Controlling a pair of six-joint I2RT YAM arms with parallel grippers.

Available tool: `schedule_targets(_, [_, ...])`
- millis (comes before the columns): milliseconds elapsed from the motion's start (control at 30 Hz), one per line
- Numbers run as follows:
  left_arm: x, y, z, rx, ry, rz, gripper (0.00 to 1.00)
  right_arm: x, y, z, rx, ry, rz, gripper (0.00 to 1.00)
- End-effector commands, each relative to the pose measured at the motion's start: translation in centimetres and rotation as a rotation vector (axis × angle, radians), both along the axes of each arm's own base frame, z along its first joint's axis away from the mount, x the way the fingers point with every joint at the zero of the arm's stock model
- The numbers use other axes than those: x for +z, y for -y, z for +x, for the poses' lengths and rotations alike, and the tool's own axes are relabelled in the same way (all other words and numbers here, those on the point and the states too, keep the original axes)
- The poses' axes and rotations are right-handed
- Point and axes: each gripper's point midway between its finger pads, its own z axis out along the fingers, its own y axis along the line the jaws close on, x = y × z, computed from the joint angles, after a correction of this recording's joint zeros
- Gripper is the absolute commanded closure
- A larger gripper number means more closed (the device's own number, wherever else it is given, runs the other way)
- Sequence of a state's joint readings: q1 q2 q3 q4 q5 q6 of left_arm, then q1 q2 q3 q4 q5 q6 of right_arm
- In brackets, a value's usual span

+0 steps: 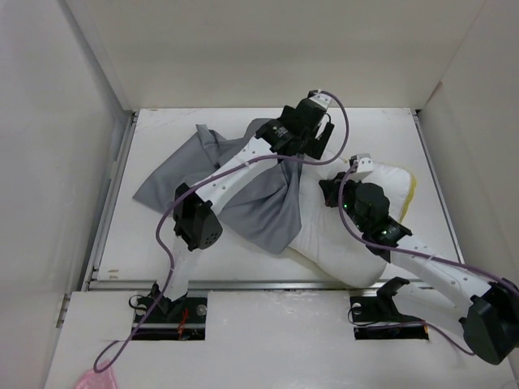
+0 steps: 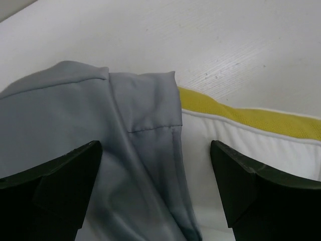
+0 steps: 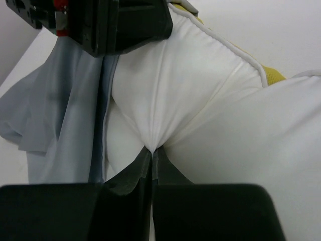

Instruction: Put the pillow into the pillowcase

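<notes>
Above the table [image 1: 146, 243], only the wrist views tell: right gripper [image 3: 152, 152] pinched tight on the pillow [image 3: 210, 100], left gripper [image 2: 154, 150] spread wide above the pillowcase [image 2: 65, 110] hem.

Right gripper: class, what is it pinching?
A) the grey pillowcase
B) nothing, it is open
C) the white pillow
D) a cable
C: in the right wrist view the right gripper is shut on a puckered fold of the pillow, while the pillowcase lies off to one side.
</notes>
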State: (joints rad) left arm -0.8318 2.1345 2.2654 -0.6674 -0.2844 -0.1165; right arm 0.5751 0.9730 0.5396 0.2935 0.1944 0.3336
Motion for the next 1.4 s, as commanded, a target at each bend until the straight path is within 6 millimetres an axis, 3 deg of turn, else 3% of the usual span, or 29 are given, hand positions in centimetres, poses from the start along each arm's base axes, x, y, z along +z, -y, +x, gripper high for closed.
schedule_targets(0, [4.7, -1.4, 0.1, -0.004, 0.113, 0.009, 0.11, 7.3, -0.6, 0.0, 0.018, 0.209, 0.078, 1.00])
schedule_targets(167, [3.4, -2.9, 1.5, 0.110, 0.158, 0.108, 0.28, 7.7, -1.2, -0.7, 0.061, 0.228, 0.057, 1.00])
schedule_targets(200, [4.1, -3.3, 1.7, 0.132, 0.177, 0.108, 0.28, 7.7, -1.4, -0.8, 0.070, 0.229, 0.058, 1.00])
schedule_targets(333, [3.6, -3.1, 2.3, 0.126, 0.192, 0.137, 0.28, 8.0, -1.4, -1.2, 0.079, 0.244, 0.046, 1.00])
schedule_targets(433, [2.7, -2.9, 2.6, 0.113, 0.188, 0.164, 0.42, 8.1, -1.3, -1.4, 0.079, 0.244, 0.046, 1.00])
schedule_targets(467, [2.7, -2.8, 2.6, 0.113, 0.188, 0.164, 0.56, 8.1, -1.2, -1.4, 0.080, 0.249, 0.034, 1.00])
schedule_targets(533, [2.8, -1.9, 2.2, 0.068, 0.190, 0.164, 0.68, 8.1, -1.6, -1.6, 0.101, 0.255, 0.023, 1.00])
schedule_targets(567, [2.7, -1.8, 2.1, 0.052, 0.189, 0.167, 0.79, 7.8, -1.7, -1.5, 0.102, 0.252, 0.009, 1.00])
schedule_targets(600, [2.9, -0.7, 1.4, 0.032, 0.197, 0.157, 1.00, 7.8, -1.7, -1.5, 0.102, 0.252, 0.008, 1.00])
schedule_targets(700, [3.7, 0.5, 0.6, -0.017, 0.225, 0.155, 1.00, 8.3, -2.6, -1.5, 0.139, 0.277, 0.004, 1.00])
schedule_targets(800, [6.6, 3.1, -1.4, -0.111, 0.272, 0.075, 1.00, 9.0, -3.1, -1.2, 0.154, 0.322, 0.004, 1.00])
schedule_targets(933, [11.1, 6.4, -6.3, -0.305, 0.320, -0.028, 1.00, 10.2, -3.3, -0.5, 0.136, 0.391, 0.028, 1.00])
schedule_targets(1000, [12.1, 8.3, -9.4, -0.388, 0.322, -0.064, 1.00, 11.2, -2.5, 0.1, 0.070, 0.412, 0.070, 1.00])
schedule_targets(1033, [11.7, 9.2, -10.7, -0.452, 0.305, -0.065, 1.00, 11.4, -2.4, 0.4, 0.049, 0.410, 0.108, 1.00])
schedule_targets(1067, [12.9, 9.7, -12.6, -0.495, 0.304, -0.109, 1.00, 11.9, -2.2, 0.4, 0.033, 0.425, 0.143, 1.00])
schedule_targets(1100, [12.5, 9.8, -13.3, -0.528, 0.276, -0.117, 1.00, 11.1, -1.8, 0.6, 0.006, 0.414, 0.164, 1.00])
schedule_targets(1133, [12.3, 10.9, -15.5, -0.630, 0.233, -0.160, 1.00, 11.8, -1.7, 0.5, -0.004, 0.446, 0.217, 1.00])
schedule_targets(1167, [13.3, 10.9, -16.6, -0.668, 0.226, -0.205, 1.00, 11.7, -1.6, 0.5, -0.011, 0.442, 0.258, 1.00])
schedule_targets(1200, [12.8, 11.2, -17.4, -0.697, 0.192, -0.233, 1.00, 11.5, -1.5, 0.6, -0.021, 0.440, 0.283, 1.00])
schedule_targets(1300, [13.7, 11.1, -20.4, -0.799, 0.127, -0.318, 1.00, 10.2, -1.1, 1.1, -0.059, 0.420, 0.340, 1.00])
schedule_targets(1367, [12.9, 11.2, -21.7, -0.842, 0.067, -0.345, 1.00, 9.2, -0.7, 1.9, -0.082, 0.412, 0.326, 1.00])
